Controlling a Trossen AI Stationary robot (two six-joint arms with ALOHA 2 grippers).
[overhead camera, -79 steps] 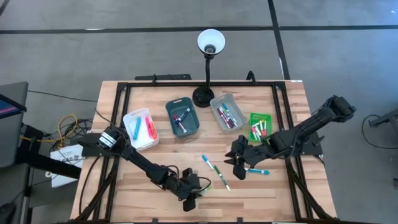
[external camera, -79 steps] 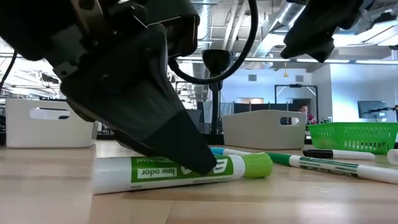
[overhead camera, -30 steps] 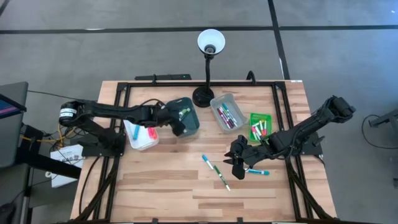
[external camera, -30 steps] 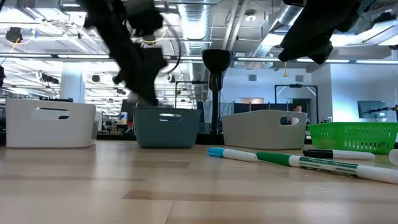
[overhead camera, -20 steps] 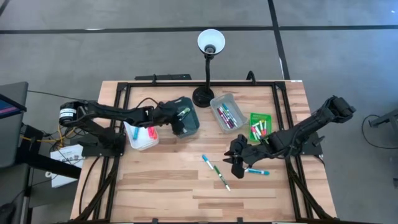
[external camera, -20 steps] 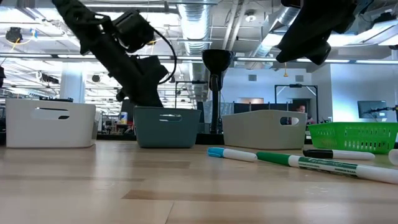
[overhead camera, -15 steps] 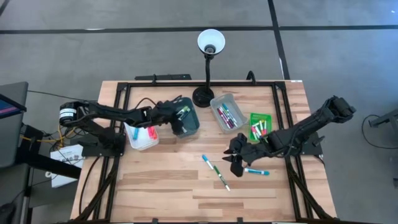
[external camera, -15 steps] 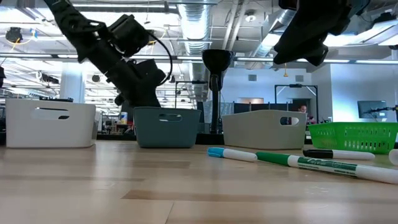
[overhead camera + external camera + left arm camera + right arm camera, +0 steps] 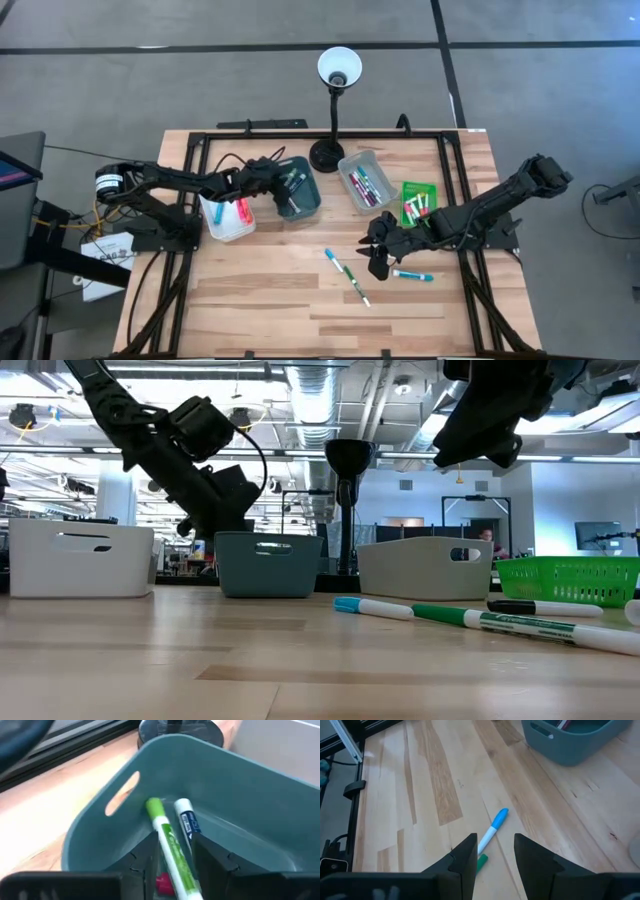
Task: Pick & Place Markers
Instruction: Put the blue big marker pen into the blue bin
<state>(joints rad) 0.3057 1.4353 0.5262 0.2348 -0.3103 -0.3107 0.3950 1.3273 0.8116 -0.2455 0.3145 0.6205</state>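
1. Our left gripper (image 9: 272, 183) hangs over the near-left edge of the teal bin (image 9: 307, 200), its fingers (image 9: 145, 860) apart and holding nothing.
2. In the left wrist view, a green marker (image 9: 167, 842) and a white marker with a blue label (image 9: 186, 820) lie side by side inside the teal bin, between the spread fingers.
3. Our right gripper (image 9: 376, 258) hovers above the bench (image 9: 260, 300), right of centre, its fingers (image 9: 465, 857) apart and empty.
4. Below it, a blue-capped marker (image 9: 494, 826) lies on the wood, touching a green marker (image 9: 481, 864) at one end; in the high view the pair (image 9: 347, 276) sits just left of this gripper.
5. A cyan-capped marker (image 9: 412, 274) lies on the bench beside the right gripper's near side.
6. Further back stand a white bin (image 9: 213, 205) holding pink and blue markers, a clear bin (image 9: 350, 168) with several markers, and a green basket (image 9: 412, 190) with more.
7. A black desk lamp (image 9: 335, 85) stands behind the bins.
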